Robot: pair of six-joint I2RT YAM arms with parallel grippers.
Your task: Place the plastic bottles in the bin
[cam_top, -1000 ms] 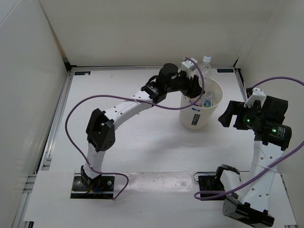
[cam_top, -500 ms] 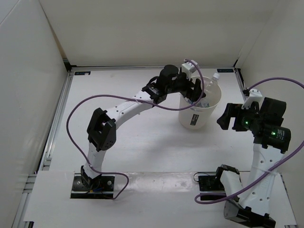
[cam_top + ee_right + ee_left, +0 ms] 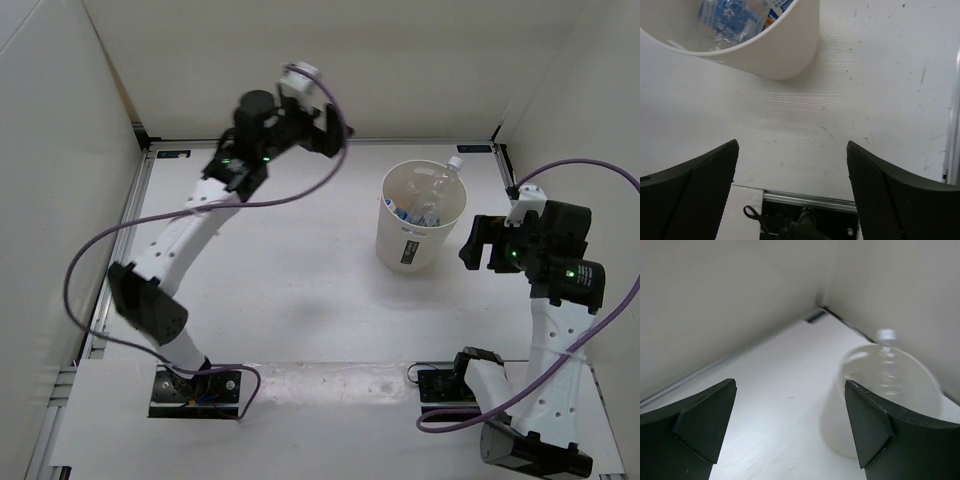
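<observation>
The top external camera hangs high behind the near edge and looks down over the whole table (image 3: 300, 300), both arm bases at the bottom of its view; the left wrist camera is raised by the far edge, left of centre, and looks slantwise down toward the far right corner, blurred, with the bin (image 3: 835, 410) at its right; the right wrist camera sits low near the right edge, facing steeply down, with the bin's wall at top left and the edge rail (image 3: 951, 115) at its right; all three views share the bin; the overhead and right wrist views share the stretch between bin and right edge.
</observation>
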